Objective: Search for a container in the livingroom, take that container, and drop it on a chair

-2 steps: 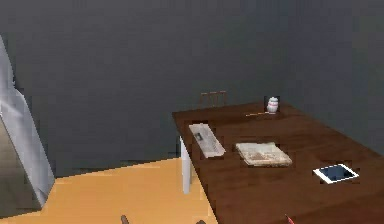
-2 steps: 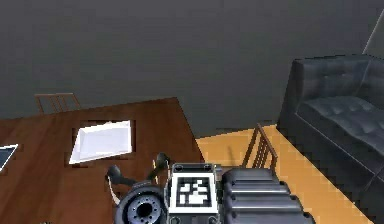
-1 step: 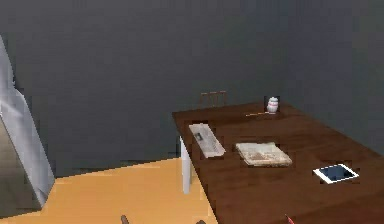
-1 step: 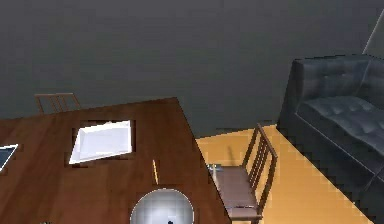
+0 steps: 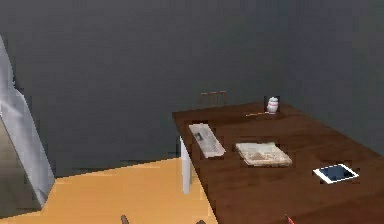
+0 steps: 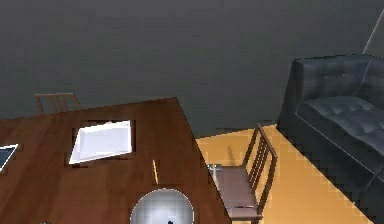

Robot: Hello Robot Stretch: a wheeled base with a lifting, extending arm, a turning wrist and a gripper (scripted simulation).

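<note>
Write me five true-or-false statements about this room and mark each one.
1. A dark sofa stands at the arm side view's right. True.
2. The table has a white top. False: the top is dark brown wood.
3. A rounded metallic bowl sits on the table. True.
4. The floor is grey. False: it is orange.
5. The small white jar lies on the wooden chair. False: it stands on the table near its far edge.

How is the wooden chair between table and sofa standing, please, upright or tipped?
Upright: the chair has its seat level and backrest rising.
</note>
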